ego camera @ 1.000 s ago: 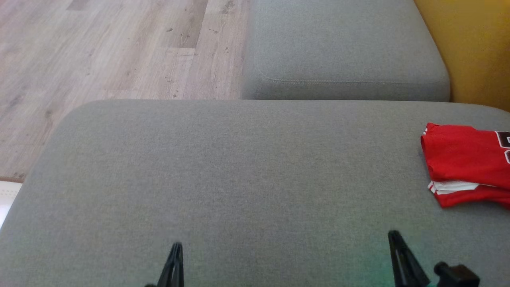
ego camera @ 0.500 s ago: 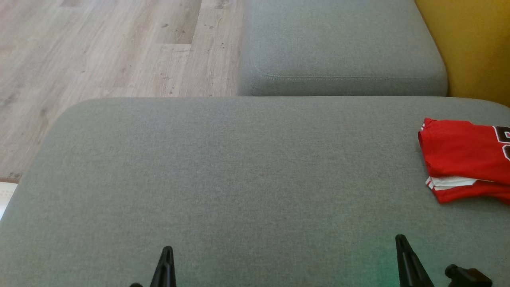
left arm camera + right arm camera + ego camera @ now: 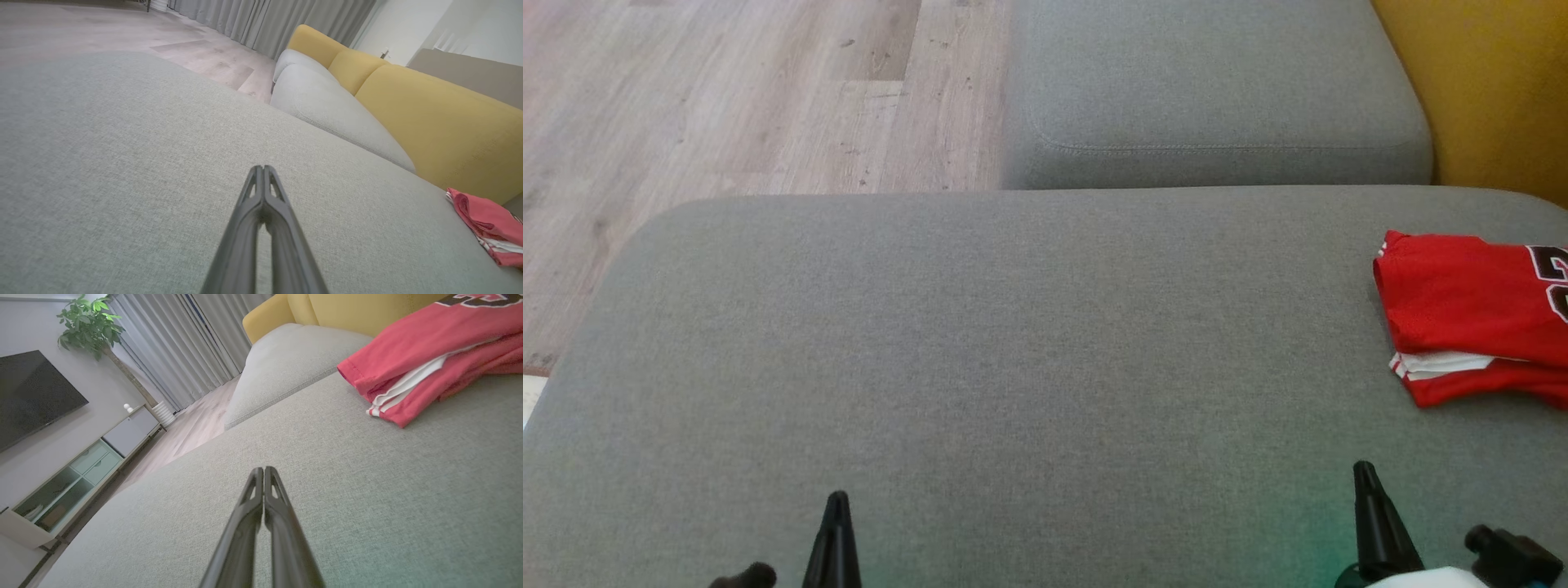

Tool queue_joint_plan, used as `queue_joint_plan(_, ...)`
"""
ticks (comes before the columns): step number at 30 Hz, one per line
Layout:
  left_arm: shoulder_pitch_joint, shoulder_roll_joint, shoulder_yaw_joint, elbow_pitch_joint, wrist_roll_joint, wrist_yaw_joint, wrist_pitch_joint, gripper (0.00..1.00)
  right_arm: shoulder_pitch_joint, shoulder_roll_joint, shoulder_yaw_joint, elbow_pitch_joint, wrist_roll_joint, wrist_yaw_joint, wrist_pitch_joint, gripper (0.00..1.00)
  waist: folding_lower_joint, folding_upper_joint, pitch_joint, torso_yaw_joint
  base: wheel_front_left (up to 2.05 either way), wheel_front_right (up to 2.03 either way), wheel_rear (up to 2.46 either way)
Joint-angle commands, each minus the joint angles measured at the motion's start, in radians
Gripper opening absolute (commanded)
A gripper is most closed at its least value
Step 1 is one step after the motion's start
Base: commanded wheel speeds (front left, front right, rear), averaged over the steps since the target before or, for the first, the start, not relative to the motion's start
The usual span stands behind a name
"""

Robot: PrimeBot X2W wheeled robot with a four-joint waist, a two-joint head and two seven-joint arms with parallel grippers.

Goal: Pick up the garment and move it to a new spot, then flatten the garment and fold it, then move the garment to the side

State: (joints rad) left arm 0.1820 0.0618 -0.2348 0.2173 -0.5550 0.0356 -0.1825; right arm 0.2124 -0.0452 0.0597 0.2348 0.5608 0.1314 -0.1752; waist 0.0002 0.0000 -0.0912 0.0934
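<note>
both closed empty: left end effector (image 3: 264, 167), right end effector (image 3: 263, 468); garment (image 3: 1462, 302) folded on sofa (image 3: 1013, 327).

Garment (image 3: 1470, 318) on cushion (image 3: 1013, 367), far right.

We see the folded red garment (image 3: 1462, 314) on the grey seat (image 3: 1013, 351), far right, beyond our right pincer (image 3: 1366, 480).
</note>
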Motion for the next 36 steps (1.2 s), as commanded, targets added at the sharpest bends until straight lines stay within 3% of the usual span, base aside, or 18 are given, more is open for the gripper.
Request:
queue_joint_plan(1, -0.057, 0.012, 0.023, -0.027, -0.033, -0.006, 0.008, 0.00, -0.062, -0.017, -0.002, -0.029, 0.036, 0.000, 0.006, 0.00, -0.0001, 0.0000, 0.002, -0.002, 0.00, 0.00, 0.00)
queue_joint_plan(36, -0.141, 0.020, 0.120, -0.009, -0.431, -0.065, 0.096, 0.00, -0.156, -0.026, -0.047, -0.016, 0.426, 0.000, 0.096, 0.00, -0.0001, 0.0000, 0.036, -0.036, 0.00, 0.00, 0.00)
